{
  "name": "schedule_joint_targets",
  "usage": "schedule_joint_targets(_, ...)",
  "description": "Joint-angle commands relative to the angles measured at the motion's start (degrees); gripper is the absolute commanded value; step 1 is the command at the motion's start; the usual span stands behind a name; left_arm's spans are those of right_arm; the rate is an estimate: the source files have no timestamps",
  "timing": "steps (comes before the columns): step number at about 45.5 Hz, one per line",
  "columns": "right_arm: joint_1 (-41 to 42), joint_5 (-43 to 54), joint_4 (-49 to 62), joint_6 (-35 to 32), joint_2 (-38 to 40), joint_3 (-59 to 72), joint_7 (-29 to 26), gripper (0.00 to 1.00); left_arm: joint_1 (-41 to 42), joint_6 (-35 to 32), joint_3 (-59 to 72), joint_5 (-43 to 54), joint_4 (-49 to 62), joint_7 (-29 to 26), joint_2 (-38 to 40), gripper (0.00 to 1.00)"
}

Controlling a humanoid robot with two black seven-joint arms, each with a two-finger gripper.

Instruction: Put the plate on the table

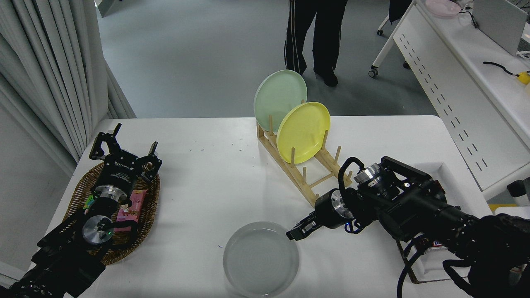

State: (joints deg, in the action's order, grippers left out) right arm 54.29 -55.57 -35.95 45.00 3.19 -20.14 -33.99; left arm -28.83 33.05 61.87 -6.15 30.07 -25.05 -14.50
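Altogether three plates — the plate (261,259) flat, two racked.

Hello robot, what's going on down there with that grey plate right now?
Right gripper at grey plate's rim, grip unclear. Plate flat on the table. Left gripper open, parked over basket. Nothing in the way.

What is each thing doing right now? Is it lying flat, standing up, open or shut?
plate: lying on the table, right gripper at its rim.
right gripper: at the plate's upper right rim; open or shut, cannot tell.
left gripper: open, parked over the wicker basket.
yellow plate: standing on edge in the wooden rack.
pale green plate: standing on edge in the rack, behind the yellow one.
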Motion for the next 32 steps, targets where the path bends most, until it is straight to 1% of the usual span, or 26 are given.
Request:
schedule_joint_targets(1, 3.0, -0.5, -1.8, 0.0, 0.3, -1.7, -0.1, 1.00, 0.0, 0.0, 0.0, 0.0, 0.0, 0.0, 0.0, 1.00)
schedule_joint_targets(6, 4.0, -0.5, -3.5, 0.0, 1.1, -2.7, -0.1, 1.00, 0.0, 0.0, 0.0, 0.0, 0.0, 0.0, 0.0, 1.00)
schedule_joint_targets(14, 4.5, -2.3, -10.5, 0.0, 3.0, -3.4, -0.1, 1.00, 0.0, 0.0, 0.0, 0.0, 0.1, 0.0, 0.0, 1.00)
schedule_joint_targets(19, 6.1, -3.2, -16.1, 0.0, 4.7, -2.7, -0.1, 1.00, 0.0, 0.0, 0.0, 0.0, 0.0, 0.0, 0.0, 1.00)
schedule_joint_targets(27, 7.4, -5.1, -28.4, 0.0, 8.2, -2.3, -0.1, 1.00, 0.0, 0.0, 0.0, 0.0, 0.0, 0.0, 0.0, 1.00)
schedule_joint_targets(32, 7.8, -7.9, -32.8, 0.0, 10.3, -2.3, -0.1, 1.00, 0.0, 0.0, 0.0, 0.0, 0.0, 0.0, 0.0, 1.00)
